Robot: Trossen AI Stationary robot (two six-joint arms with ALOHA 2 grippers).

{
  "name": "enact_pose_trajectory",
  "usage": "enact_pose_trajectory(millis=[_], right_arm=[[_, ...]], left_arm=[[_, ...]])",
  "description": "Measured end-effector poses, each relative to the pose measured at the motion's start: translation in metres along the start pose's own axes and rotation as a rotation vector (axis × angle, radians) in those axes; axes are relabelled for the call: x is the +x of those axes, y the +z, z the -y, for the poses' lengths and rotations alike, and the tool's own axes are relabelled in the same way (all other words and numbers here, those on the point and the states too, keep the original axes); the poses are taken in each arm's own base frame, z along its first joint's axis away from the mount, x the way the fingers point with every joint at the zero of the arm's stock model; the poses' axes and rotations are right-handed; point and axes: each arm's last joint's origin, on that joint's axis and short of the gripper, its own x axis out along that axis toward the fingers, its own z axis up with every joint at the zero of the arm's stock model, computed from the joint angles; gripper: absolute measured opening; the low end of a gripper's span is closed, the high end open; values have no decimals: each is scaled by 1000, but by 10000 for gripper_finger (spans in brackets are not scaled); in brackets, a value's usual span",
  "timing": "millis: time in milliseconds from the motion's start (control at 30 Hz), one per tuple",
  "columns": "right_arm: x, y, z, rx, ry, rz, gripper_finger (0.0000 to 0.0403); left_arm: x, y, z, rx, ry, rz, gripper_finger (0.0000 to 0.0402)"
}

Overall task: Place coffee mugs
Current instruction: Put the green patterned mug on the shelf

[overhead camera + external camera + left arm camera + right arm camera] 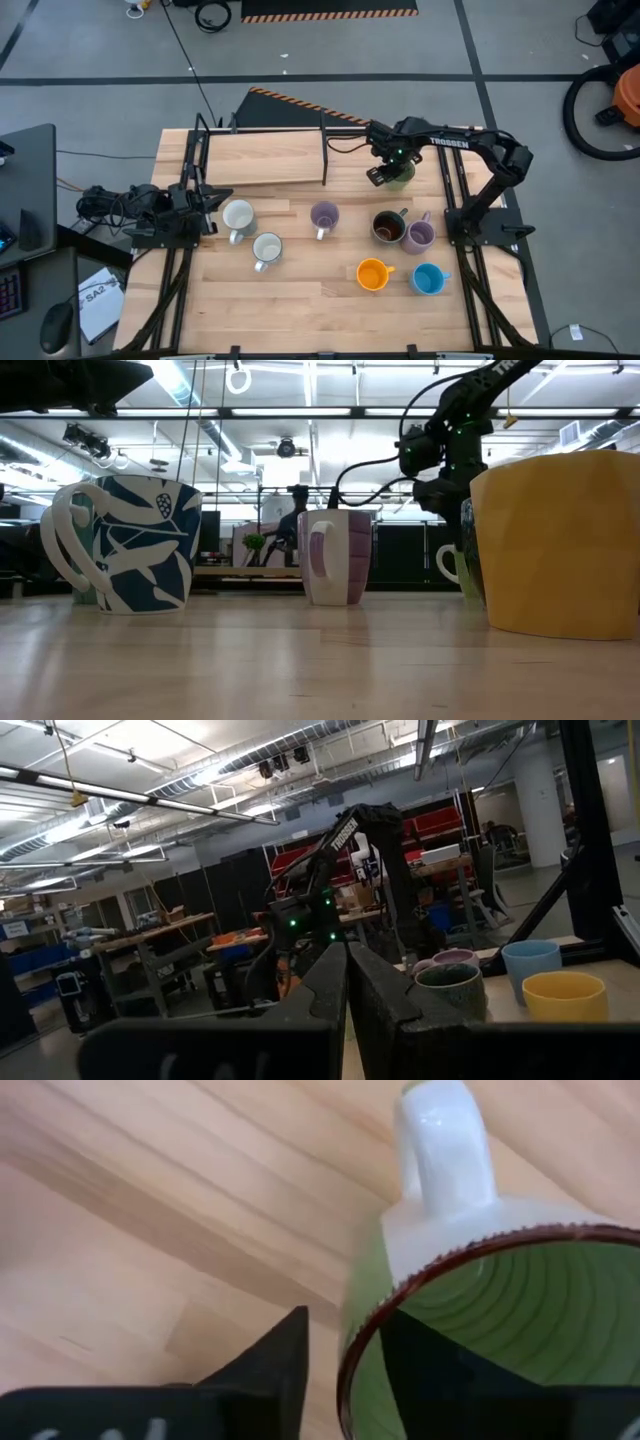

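The green mug [480, 1310] is seen upright on the surface [300, 300] at its far right part, under the right end effector [383, 172], apart from the other mugs. In the right wrist view the rim of the green mug is straddled by the two fingers, one outside the wall and one inside, with a small gap seen at the outer finger, so the jaws are judged as partly apart and the mug as not clamped now; whether the wall is touched by the inner finger cannot be told. The main risk is judged to be at the withdrawal: if the arm is lifted at an angle, the rim may be caught by a finger and the mug may be tipped or dragged. If the jaws are not opened enough, the mug may be lifted a little and dropped. The brown mug [387, 227] and a lilac mug [419, 236] stand nearer, almost touching, and could be knocked by a low sweep of the arm. The left end effector [215, 197], with fingers pressed together on nothing, is parked at the left edge, near a white mug [238, 216], and is judged as no danger while it waits.
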Motion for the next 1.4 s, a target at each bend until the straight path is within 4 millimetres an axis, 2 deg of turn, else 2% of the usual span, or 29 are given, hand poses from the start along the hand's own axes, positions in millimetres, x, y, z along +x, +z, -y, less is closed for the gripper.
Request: enact_pose_trajectory(millis=[200, 300, 533, 733, 1100, 1400], right_arm=[[-30, 5, -4, -62, -68, 27, 171], [-41, 2, -5, -173, -88, -12, 173], [-40, -19, -12, -712, -222, -170, 172], [-35, -28, -22, -963, -329, -210, 170], [-18, -51, -18, -1002, -386, -286, 141], [-19, -62, -10, -1055, -440, -127, 140]], left_arm=[[0, 0, 0, 0, 0, 0, 21], [0, 0, 0, -1, 0, -1, 21], [0, -1, 0, 2, -3, -8, 21], [0, -1, 0, 2, -3, -9, 21], [0, -4, 1, -2, -13, -35, 21], [0, -4, 1, -6, -13, -34, 21]])
